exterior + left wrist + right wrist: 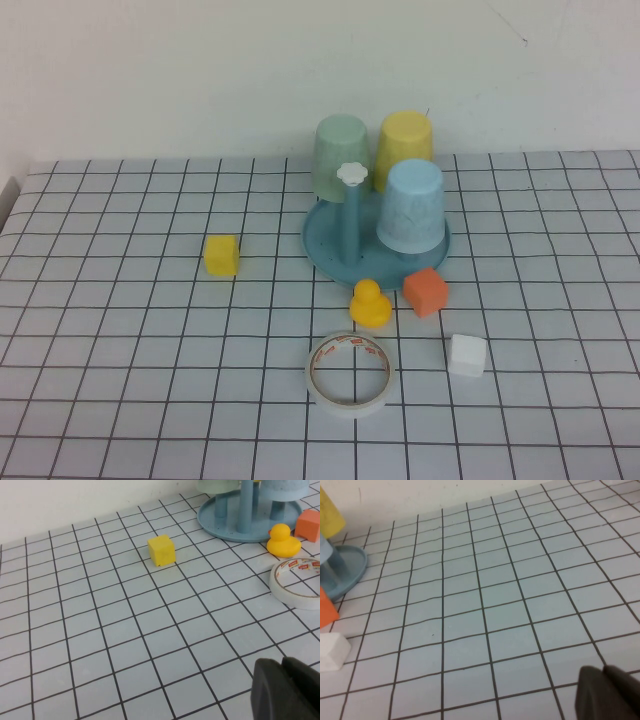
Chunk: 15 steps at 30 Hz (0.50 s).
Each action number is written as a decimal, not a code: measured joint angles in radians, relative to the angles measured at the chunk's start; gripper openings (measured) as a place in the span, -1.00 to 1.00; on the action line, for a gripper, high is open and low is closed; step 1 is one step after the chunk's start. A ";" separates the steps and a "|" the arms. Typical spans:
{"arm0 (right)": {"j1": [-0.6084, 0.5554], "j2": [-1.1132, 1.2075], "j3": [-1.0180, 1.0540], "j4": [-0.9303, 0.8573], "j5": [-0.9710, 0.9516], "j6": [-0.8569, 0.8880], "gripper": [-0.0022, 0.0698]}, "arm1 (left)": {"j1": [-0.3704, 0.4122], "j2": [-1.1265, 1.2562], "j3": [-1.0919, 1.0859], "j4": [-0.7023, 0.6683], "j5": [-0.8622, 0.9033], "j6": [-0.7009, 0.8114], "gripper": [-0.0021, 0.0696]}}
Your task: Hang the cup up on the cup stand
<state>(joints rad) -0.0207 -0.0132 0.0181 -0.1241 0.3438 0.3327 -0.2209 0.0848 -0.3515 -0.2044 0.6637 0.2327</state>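
Tape roll [349, 374] lies nearest; both clenched claws, left claw [286, 690] and right claw [610, 692], could topple the yellow cup [404, 140] already on the cup stand [330, 250].

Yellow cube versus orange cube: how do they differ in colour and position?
The yellow cube sits alone, left of the cup stand and apart from it. The orange cube lies by the stand's front rim, right of the rubber duck, turned corner-forward. Both are similar-sized blocks resting on the table.

The only printing appears on the white roll of adhesive tape [350, 375] lying flat on the grid-lined bench [120, 300]: small red lettering runs around its inner cardboard core, too small and blurred to read. Nothing else carries text.
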 joint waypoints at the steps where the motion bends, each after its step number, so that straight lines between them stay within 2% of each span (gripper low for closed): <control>1: 0.000 0.000 0.000 0.000 0.000 0.000 -0.94 | 0.000 0.000 0.000 0.000 0.000 0.000 -0.95; 5: 0.000 0.000 0.000 0.000 0.000 0.000 -0.94 | 0.000 0.000 0.002 0.000 -0.004 0.000 -0.95; 8: 0.000 0.000 0.000 0.000 0.000 0.000 -0.94 | 0.005 -0.002 0.029 0.086 -0.035 0.002 -0.95; 10: 0.000 0.000 0.000 0.000 0.000 0.000 -0.94 | 0.035 -0.012 0.059 0.149 -0.082 0.002 -0.95; 15: 0.000 0.000 0.000 0.000 0.000 0.000 -0.94 | 0.157 -0.084 0.143 0.179 -0.284 -0.018 -0.95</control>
<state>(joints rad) -0.0207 -0.0132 0.0181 -0.1241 0.3438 0.3327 -0.0635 0.0006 -0.2087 -0.0252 0.3798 0.2144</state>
